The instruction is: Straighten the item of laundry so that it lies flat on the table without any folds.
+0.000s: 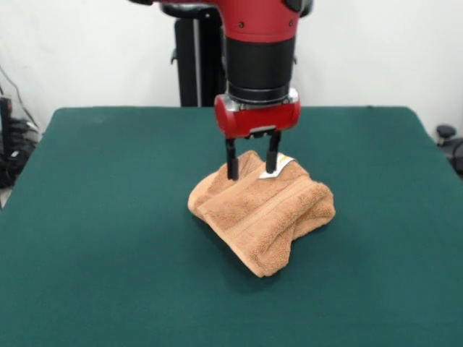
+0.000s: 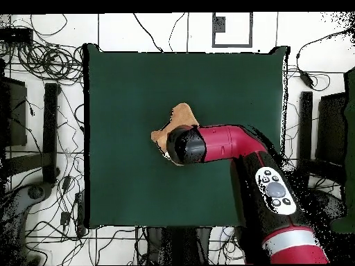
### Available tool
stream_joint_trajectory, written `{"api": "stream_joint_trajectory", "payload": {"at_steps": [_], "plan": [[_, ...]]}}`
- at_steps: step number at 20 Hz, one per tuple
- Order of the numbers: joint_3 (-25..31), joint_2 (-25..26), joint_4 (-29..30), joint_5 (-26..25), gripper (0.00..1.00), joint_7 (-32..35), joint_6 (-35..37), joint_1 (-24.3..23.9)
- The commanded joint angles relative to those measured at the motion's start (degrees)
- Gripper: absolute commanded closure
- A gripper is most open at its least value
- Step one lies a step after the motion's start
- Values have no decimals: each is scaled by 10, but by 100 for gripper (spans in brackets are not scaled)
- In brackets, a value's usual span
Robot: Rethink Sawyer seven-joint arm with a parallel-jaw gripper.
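Near edge of the table [image 1: 108, 289]: bare green cloth, nothing lying on it. Mid-table: the towel [image 1: 264, 217] sits in a bunched heap, doubled over itself, with thick rounded folds along its near and right sides and a woven band running slantwise across the top layer. Not flat anywhere; the spreading is still all to do. A small white tag [image 1: 283, 163] shows at the heap's far upper edge. Just behind: the gripper [image 1: 252, 172] stands straight down over the far part of the heap, jaws parted, both tips still above the cloth, nothing between them, not yet pinched. From overhead the arm [image 2: 229, 142] covers much of the towel [image 2: 182, 114]; only a lobe shows. Judged: early stage, grasp not made.
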Motion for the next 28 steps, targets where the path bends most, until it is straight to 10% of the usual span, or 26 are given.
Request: {"api": "stream_joint_trajectory", "payload": {"at_steps": [1,28], "plan": [[65,35,0,-65,0,-96,-19,-12],[122,60,-9,-135,0,-91,-15,-57]]}}
